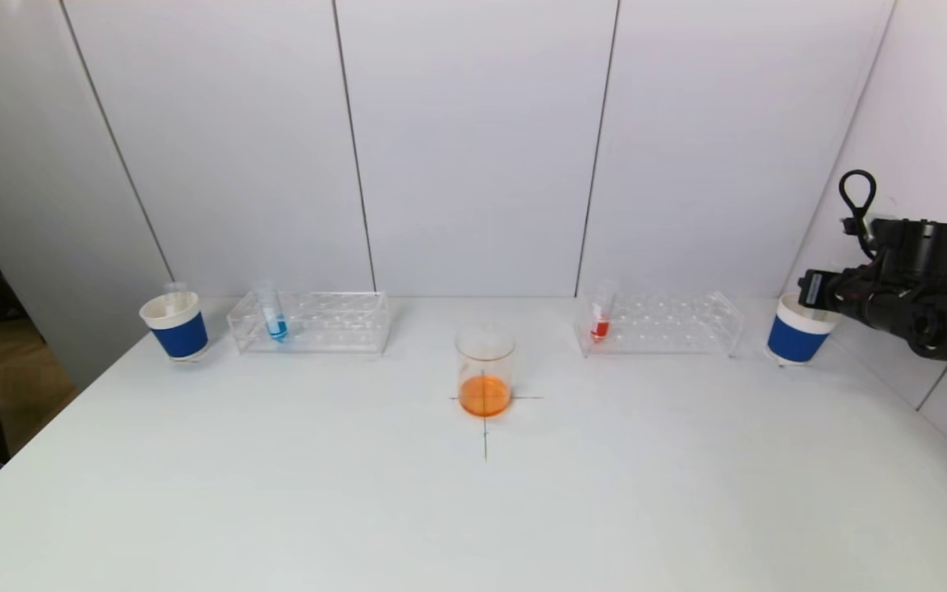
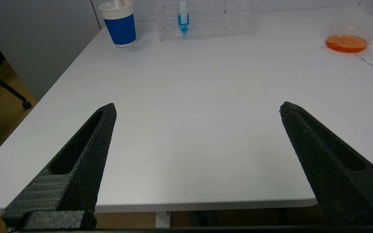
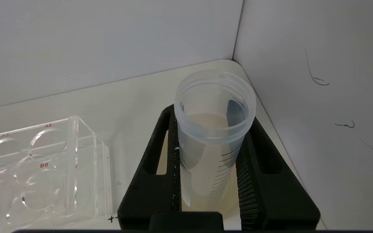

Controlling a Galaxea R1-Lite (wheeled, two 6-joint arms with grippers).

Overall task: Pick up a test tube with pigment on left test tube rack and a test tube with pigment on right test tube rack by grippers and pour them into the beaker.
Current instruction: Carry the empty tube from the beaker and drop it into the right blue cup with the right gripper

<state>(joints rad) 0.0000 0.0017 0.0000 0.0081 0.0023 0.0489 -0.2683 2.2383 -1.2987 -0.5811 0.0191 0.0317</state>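
- The right end effector (image 3: 210, 168) is gripping an empty, clear graduated test tube (image 3: 214, 129), its two black fingers (image 3: 160, 181) pressing flat on either side of the tube below the threaded mouth, so the tube is standing upright and steady.
- In the head view the right arm is hanging at the far right of the counter (image 1: 276, 493), right above the right blue paper cup (image 1: 796, 330); I judge the emptied tube is being taken there for disposal, since the cup sits just beyond the end of the right test tube rack (image 1: 661, 322).
- The left end effector (image 2: 197, 155) is hovering over the near edge of the counter with its fingers spread wide and nothing between them, aimed toward the left test tube rack (image 2: 206, 16), probably so it is ready for its own pick.
- The blue-pigment tube (image 1: 274, 316) is standing upright in an end hole of the left rack, and the red-pigment tube (image 1: 600, 316) is sitting upright in the near-centre end of the right rack; the latter end is facing open counter, which should be making the reach easier.
- The beaker (image 1: 485, 372) is resting on a drawn cross mark midway between the racks, already holding orange liquid, placed where either arm can be pouring into it.
- The left blue paper cup (image 1: 176, 325) is sitting just beside the left rack with a clear tube showing in it.
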